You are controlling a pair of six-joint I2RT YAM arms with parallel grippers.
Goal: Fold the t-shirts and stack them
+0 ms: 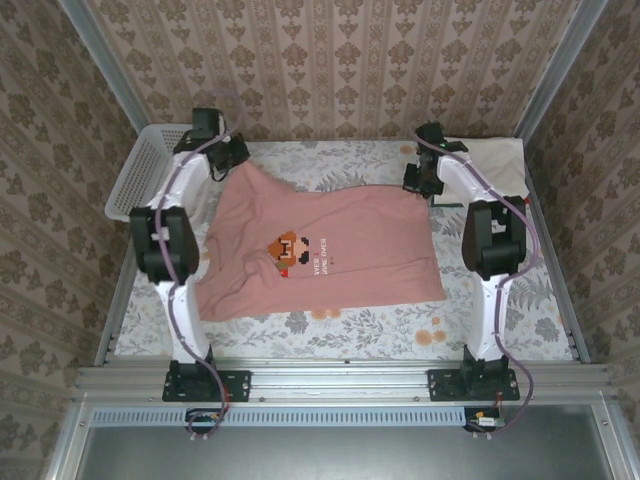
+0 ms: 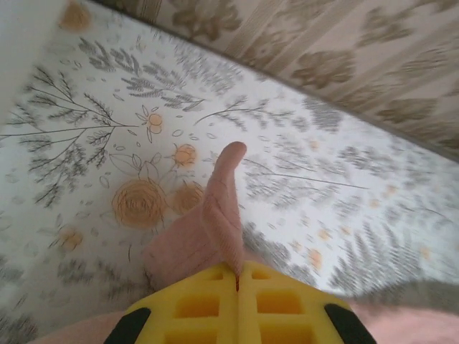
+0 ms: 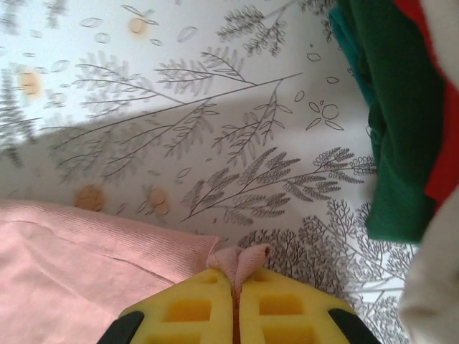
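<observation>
1. We see the pink tee (image 1: pixel 320 250) spread over the table's (image 1: pixel 380 335) middle.
2. Our left gripper (image 2: pixel 237 274) is clenched on a fold of it toward the far-left corner.
3. Our right gripper (image 3: pixel 235 278) pinches its edge toward the far-right corner.

Text (image 1: pixel 322 268) by the pink tee's (image 1: pixel 320 250) chest print: partly readable, "GAME OVER". Basket (image 1: pixel 140 180) left of the pink tee: near side hidden behind left arm (image 1: pixel 165 235). Cream tee (image 1: pixel 495 160) right of it: partly behind right arm (image 1: pixel 480 225).

Left wrist view: left gripper (image 2: pixel 237 276), 2 yellow pads (image 2: pixel 197 308) cut by bottom edge. Grey smear (image 2: pixel 409 294) right of the pink tee is blurred, can't tell what.

Right wrist view: green tee (image 3: pixel 391 129) and red tee (image 3: pixel 445 143) cut by frame edges. Pale shape (image 3: pixel 430 301) below them blurred, unidentifiable.
</observation>
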